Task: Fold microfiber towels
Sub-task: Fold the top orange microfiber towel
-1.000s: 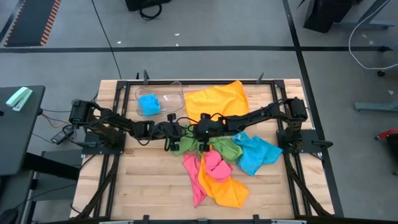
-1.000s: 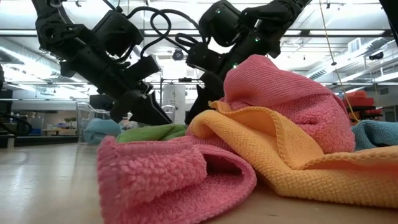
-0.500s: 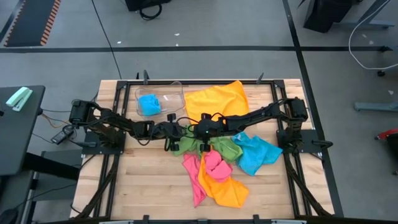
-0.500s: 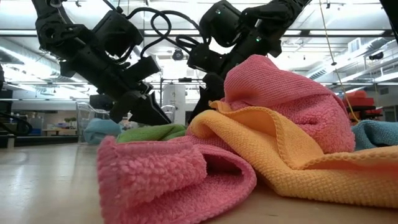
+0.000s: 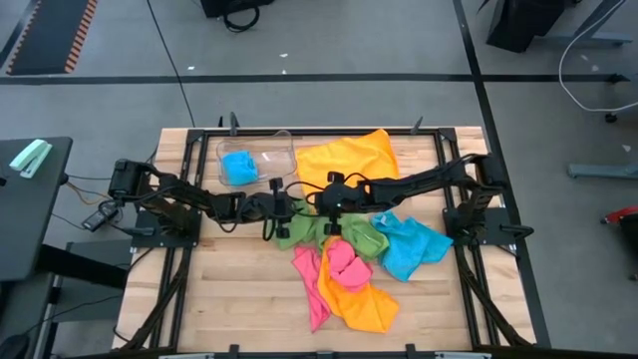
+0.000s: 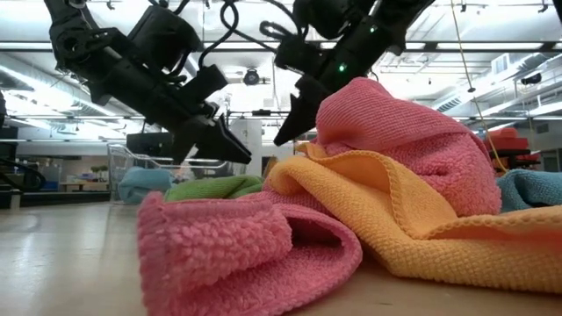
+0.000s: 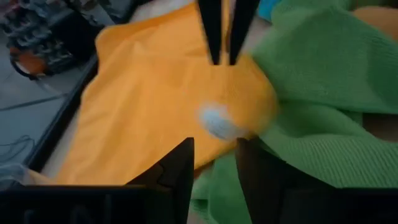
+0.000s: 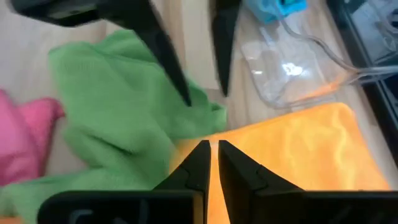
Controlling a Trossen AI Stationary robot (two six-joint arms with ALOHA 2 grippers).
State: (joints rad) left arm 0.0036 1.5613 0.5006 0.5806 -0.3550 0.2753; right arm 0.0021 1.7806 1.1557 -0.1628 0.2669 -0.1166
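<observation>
A green towel [image 5: 349, 237] lies crumpled at mid-table, its far edge beside a flat orange-yellow towel [image 5: 347, 160]. My left gripper [image 5: 292, 211] hovers open just above the green towel's left edge [image 8: 199, 106], with nothing between its fingers [image 7: 186, 162]. My right gripper [image 6: 283, 136] hangs shut above the line where the green and orange-yellow towels meet [image 7: 255, 93], pointing down toward the left gripper and holding nothing that shows. Pink [image 5: 344, 264], orange [image 5: 364, 299] and blue [image 5: 409, 247] towels lie heaped toward the near side.
A clear plastic bin [image 5: 284, 150] with a blue towel [image 5: 239, 166] inside stands at the far left of the table, close behind my left gripper. Dark frame rails [image 5: 299, 131] run along the table's edges. Bare wood [image 5: 239, 289] lies at the near left.
My right gripper has risen clear of the towels and now hangs higher above them. My left gripper has tipped its fingers up a little off the green towel. The towels lie as before.
</observation>
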